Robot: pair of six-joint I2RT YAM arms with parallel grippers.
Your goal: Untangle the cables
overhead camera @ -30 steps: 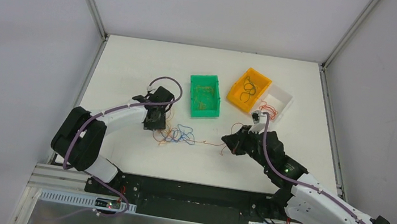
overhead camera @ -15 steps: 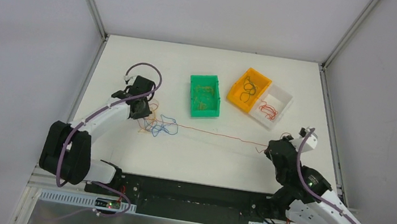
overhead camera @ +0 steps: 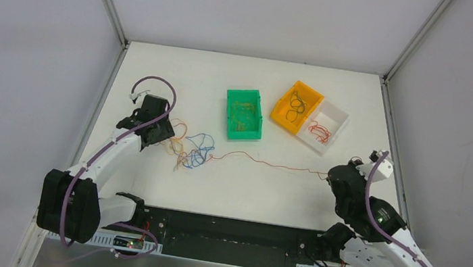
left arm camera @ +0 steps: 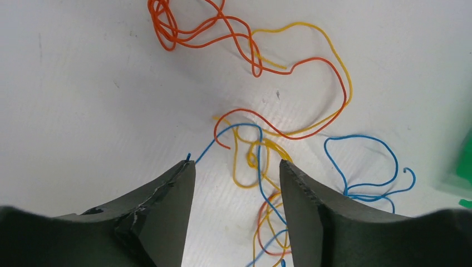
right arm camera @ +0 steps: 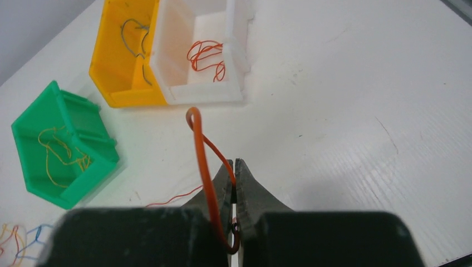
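Cables (overhead camera: 189, 149) lie in a loose knot on the left of the table (overhead camera: 266, 198), just right of the left gripper (left arm camera: 236, 167). One red strand (overhead camera: 264, 163) runs out of the knot and rightward across the bare surface to the right gripper (right arm camera: 232, 167). That gripper's fingers are pressed fully together on the strand, which arches up in a stiff little loop beyond the tips. The line from knot to gripper is nearly straight, with only shallow waves, so the grip looks meant to draw this one strand clear of the rest.

The left gripper stands about half open with nothing between its fingers. It hangs over the knot, probably to steady the bundle, though I cannot tell whether it touches the table.

The wires are thin, glossy and springy, keeping their curls in orange, blue, yellow and red. The tabletop is white and smooth. On the far side of the strand sit a green bin (overhead camera: 244, 93), an orange bin (overhead camera: 280, 105) and a white bin (overhead camera: 335, 135), all rigid moulded plastic, each holding a few strands.
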